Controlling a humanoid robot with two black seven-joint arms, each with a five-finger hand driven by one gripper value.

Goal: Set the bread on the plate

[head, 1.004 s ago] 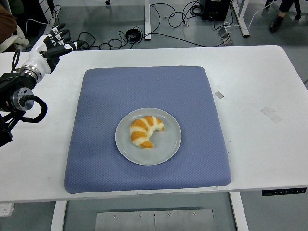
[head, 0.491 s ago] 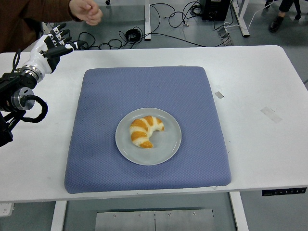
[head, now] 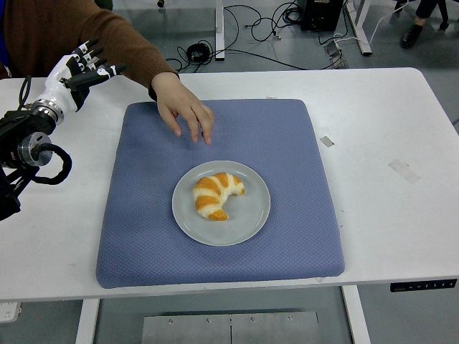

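Note:
A golden croissant lies on a round grey plate in the middle of a blue mat. My left hand rests at the far left edge of the table, well away from the plate, its fingers spread and holding nothing. My right arm is out of view.
A person's hand in a brown sleeve reaches in from the top left over the mat's far left part, above the plate. Tape marks lie on the white table to the right. Cables lie on the floor beyond.
The person's hand has come down from the top edge and reached over the mat toward the plate. My left hand has stayed in place. The croissant has not moved.

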